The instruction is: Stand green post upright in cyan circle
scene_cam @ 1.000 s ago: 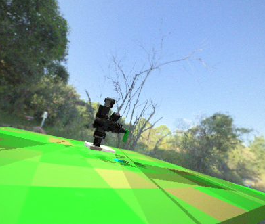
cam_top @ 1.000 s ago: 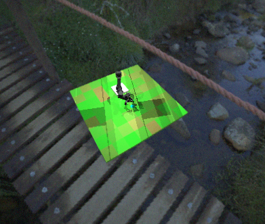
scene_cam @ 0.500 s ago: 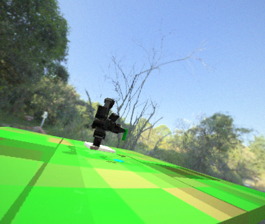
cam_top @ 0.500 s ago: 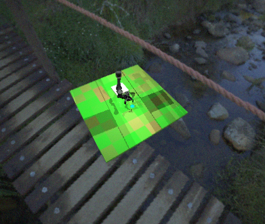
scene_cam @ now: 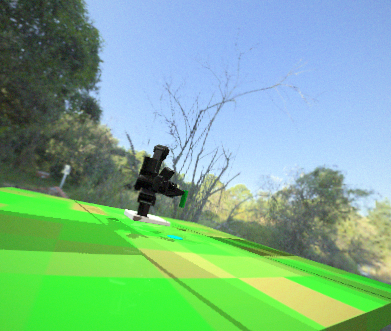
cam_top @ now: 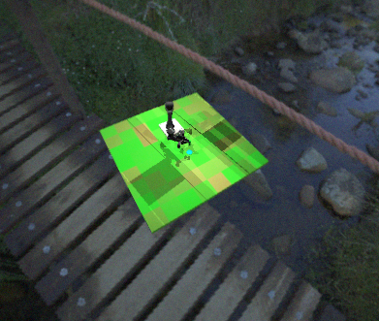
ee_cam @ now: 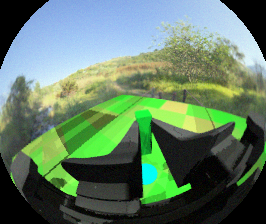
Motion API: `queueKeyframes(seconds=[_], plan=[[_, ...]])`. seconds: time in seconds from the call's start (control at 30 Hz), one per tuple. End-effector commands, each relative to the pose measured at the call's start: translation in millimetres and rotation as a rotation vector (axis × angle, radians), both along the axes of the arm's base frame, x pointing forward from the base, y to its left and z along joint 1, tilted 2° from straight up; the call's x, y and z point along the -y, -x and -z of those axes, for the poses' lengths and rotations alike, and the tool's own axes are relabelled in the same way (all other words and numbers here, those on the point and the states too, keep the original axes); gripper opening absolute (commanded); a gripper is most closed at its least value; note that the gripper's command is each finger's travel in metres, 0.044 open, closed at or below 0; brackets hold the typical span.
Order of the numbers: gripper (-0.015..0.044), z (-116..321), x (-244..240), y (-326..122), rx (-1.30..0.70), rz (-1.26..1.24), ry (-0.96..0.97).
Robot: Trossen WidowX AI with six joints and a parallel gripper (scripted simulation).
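The green post (scene_cam: pixel 184 200) (ee_cam: pixel 144 134) is held up in the air, close to upright, its lower end well above the table. My gripper (scene_cam: pixel 182 193) (ee_cam: pixel 143 122) is shut on the post, with one dark finger on each side of it in the wrist view. The cyan circle (cam_top: pixel 189 152) (scene_cam: pixel 175 237) (ee_cam: pixel 149 174) lies flat on the table; in the wrist view it shows between the fingers, below the post's lower end. In the top view the post is too small to make out.
The black arm (cam_top: pixel 170 115) (scene_cam: pixel 150 182) stands on a white base plate (scene_cam: pixel 159 221) behind the circle. The table (cam_top: pixel 151 215) (scene_cam: pixel 74 297) has a patchwork of green, tan and dark patches, with shadows near the circle.
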State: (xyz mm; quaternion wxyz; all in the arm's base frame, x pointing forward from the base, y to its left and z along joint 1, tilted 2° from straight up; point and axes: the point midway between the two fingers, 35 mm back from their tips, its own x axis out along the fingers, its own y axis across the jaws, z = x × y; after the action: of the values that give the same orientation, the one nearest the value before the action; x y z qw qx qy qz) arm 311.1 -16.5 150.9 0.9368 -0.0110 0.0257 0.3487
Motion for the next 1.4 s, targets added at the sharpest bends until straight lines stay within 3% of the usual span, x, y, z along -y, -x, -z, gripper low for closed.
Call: queueKeyframes(seconds=[0.0,1.37], plan=[[0.0022,0,0,1,0.000,-0.004,-0.003],[0.0022,80,-1,-3,-0.002,-0.006,0.005]])
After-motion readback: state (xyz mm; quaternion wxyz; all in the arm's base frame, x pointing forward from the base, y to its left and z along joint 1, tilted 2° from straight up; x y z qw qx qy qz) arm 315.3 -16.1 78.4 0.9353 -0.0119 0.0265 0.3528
